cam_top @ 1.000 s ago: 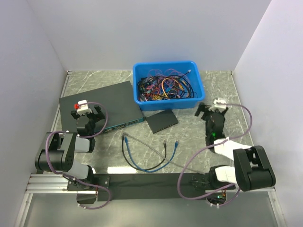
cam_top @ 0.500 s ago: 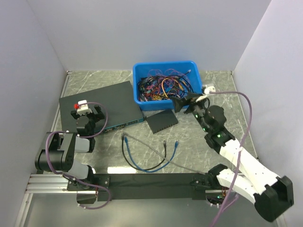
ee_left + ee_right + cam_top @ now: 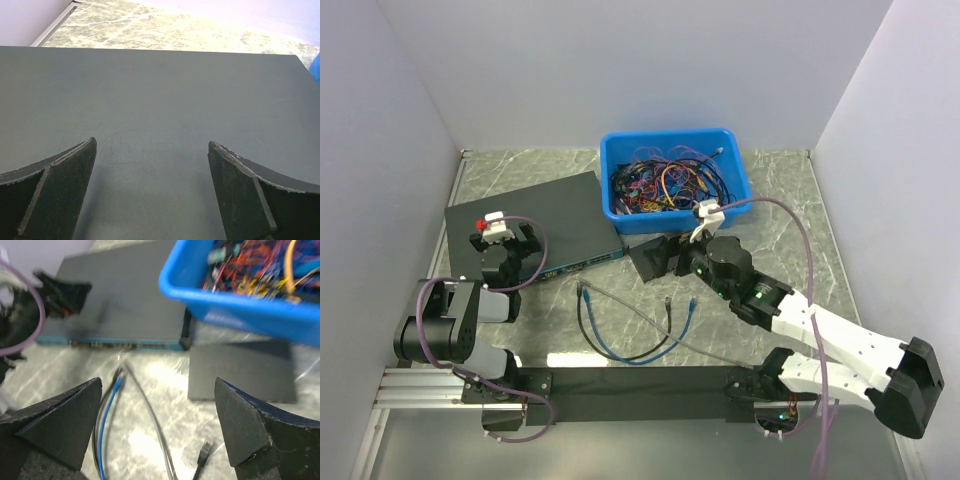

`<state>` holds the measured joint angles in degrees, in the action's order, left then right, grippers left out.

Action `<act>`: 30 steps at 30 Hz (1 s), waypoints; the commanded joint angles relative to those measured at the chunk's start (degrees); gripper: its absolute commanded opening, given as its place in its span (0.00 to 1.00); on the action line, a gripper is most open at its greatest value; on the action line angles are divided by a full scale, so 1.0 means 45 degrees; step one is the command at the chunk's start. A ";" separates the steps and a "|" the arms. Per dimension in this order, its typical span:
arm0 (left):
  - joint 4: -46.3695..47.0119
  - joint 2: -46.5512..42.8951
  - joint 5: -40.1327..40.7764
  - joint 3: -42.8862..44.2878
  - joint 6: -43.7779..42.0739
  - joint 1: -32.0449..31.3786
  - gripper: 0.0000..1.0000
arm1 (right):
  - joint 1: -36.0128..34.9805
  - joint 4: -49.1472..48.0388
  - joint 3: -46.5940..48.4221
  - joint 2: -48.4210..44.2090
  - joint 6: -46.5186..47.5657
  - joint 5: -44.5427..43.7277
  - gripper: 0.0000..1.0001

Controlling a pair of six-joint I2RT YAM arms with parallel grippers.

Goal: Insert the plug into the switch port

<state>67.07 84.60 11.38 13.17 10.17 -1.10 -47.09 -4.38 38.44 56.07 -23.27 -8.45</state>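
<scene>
**Table** (image 3: 780, 175): flat top, grey-green marbled finish, glossy in patches. Plain matte white walls (image 3: 620, 70) on 3 sides.

**L gripper** (image 3: 151, 145): jaws spread wide, nothing between them. Fingers (image 3: 60, 185) are black, wedge-shaped, w/ grainy pad faces. Positioned close over the large unit (image 3: 535, 220) at 9 o'clock of the table; contact w/ its lid cannot be told. Unit is a wide, flat rect. box w/ a smooth matte black top and a blue strip along its front edge.

**R gripper** (image 3: 157, 387): jaws spread wide, empty. Same black wedge fingers. Arm reaches in from 5 o'clock toward table centre. In the top view the gripper overlaps the 3 o'clock part of the small box (image 3: 645, 262).

**Small box**: thin, flat, matte black rectangle w/ sharp corners, just at 6 o'clock of the blue bin (image 3: 665, 136). Switch port: in the blue front strip of the large unit, too small and blurred to make out.

**Bin**: glossy blue plastic w/ a rounded rim, holding a tangle of multicolour wires (image 3: 665, 185).

**Plug** (image 3: 692, 302): tips the thin blue cable (image 3: 109, 407). It lies loose on the table at 5 o'clock of the small box, near it but apart, not gripped. The cable runs in a U; its other end (image 3: 583, 292) lies near the large unit's front strip.

**Other cables**: a thin black cable (image 3: 667, 318) loops beside the blue one, w/ its connector (image 3: 668, 299) just at 9 o'clock of the plug. A grey cable (image 3: 640, 314) crosses both diagonally.
</scene>
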 commanded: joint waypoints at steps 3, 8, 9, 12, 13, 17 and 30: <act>0.0682 -0.0186 -0.0204 0.0199 -0.0073 0.0011 0.99 | -0.0143 0.1013 0.1029 0.0662 -0.0196 -0.1841 1.00; 0.0624 -0.0167 -0.0243 0.0218 -0.0054 0.0011 0.99 | -0.0156 0.1071 0.1945 0.2321 -0.0279 0.2402 1.00; 0.0604 -0.0167 -0.0262 0.0218 -0.0054 0.0030 0.99 | -0.0354 0.1226 0.2160 0.2421 -0.0182 0.2134 1.00; 0.0604 -0.0205 -0.0282 0.0199 -0.0054 0.0050 0.99 | -0.0823 0.2065 0.3078 0.2850 0.0481 0.1899 1.00; 0.0952 -0.0264 -0.0147 0.0141 -0.0035 0.0031 0.99 | -0.0863 0.2474 0.3467 0.3064 0.0580 0.1568 1.00; -0.3461 -0.2131 0.1608 0.1677 0.0061 -0.0476 0.99 | -0.0922 0.3062 0.3900 0.3572 0.0833 0.1252 1.00; -0.8107 -0.6397 -0.1235 0.1898 0.6253 -0.0751 0.99 | -0.2191 0.2947 0.4934 0.5390 0.1986 0.0179 1.00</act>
<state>35.35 56.66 10.04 22.63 28.47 -4.62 -55.18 9.08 56.38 79.99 -17.02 -4.29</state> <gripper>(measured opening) 0.994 0.997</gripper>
